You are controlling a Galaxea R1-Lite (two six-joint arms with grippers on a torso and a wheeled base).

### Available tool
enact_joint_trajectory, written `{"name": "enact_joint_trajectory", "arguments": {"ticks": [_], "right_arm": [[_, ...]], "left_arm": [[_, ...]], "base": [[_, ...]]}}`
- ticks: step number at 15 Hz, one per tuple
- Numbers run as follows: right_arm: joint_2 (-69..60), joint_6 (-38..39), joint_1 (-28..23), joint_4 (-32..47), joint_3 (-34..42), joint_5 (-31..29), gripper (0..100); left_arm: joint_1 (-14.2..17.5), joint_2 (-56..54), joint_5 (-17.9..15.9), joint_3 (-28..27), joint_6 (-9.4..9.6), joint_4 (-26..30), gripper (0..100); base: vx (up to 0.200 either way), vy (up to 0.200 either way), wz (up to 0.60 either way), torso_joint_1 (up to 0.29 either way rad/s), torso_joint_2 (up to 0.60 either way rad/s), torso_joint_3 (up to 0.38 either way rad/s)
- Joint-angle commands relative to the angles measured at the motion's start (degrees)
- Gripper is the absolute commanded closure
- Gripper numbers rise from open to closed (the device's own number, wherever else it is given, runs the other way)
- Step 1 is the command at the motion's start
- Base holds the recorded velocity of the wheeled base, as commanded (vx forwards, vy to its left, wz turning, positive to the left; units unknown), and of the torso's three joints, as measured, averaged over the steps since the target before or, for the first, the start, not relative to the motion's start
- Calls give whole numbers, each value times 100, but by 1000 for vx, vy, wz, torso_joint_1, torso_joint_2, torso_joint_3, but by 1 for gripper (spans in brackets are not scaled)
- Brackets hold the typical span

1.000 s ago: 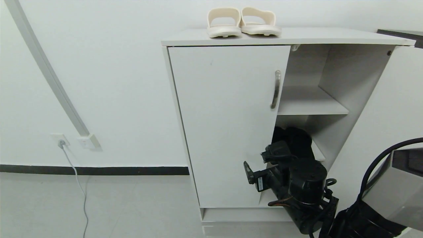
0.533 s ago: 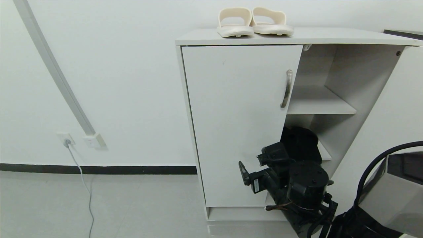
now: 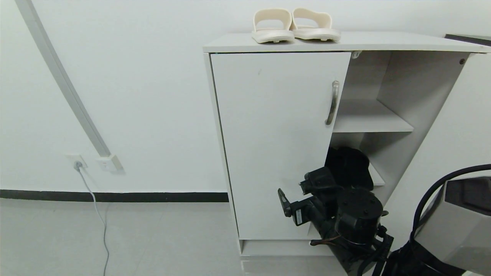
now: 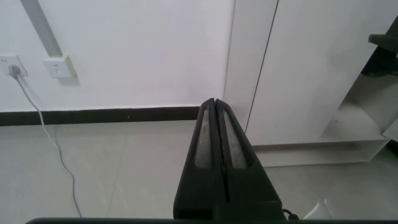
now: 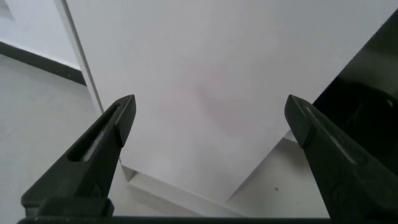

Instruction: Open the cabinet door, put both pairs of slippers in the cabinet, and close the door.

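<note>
Beige slippers (image 3: 295,26) atop cabinet (image 3: 383,40); right claw (image 5: 210,104) spread.

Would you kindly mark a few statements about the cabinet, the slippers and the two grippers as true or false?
1. The cream slippers sit on top of the cabinet. True.
2. The black slippers lie on the upper shelf. False: they lie on the lower shelf.
3. The right gripper is open. True.
4. The left gripper is open. False: its fingers are pressed together, with nothing between them.
5. Both cabinet doors are closed. False: the left door is closed, but the right door stands open.
</note>
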Motion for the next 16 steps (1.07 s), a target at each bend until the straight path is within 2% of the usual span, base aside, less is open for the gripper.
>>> {"name": "enact_joint_trajectory", "arguments": {"ticks": [1, 4, 8, 16], "right_arm": [[26, -1, 0, -2, -10, 1, 0], [26, -1, 0, -2, -18, 1, 0], [26, -1, 0, -2, -27, 1, 0], [26, -1, 0, -2, -45, 1, 0]], "left_arm": [[1, 6, -2, 1, -2, 0, 100], [1, 6, -2, 1, -2, 0, 100], [1, 6, -2, 1, -2, 0, 100], [1, 6, -2, 1, -2, 0, 100]], "base": [[0, 0, 0, 2, -61, -36], [0, 0, 0, 6, -175, -302], [0, 0, 0, 36, -500, -375], [0, 0, 0, 134, -466, -343]]}}
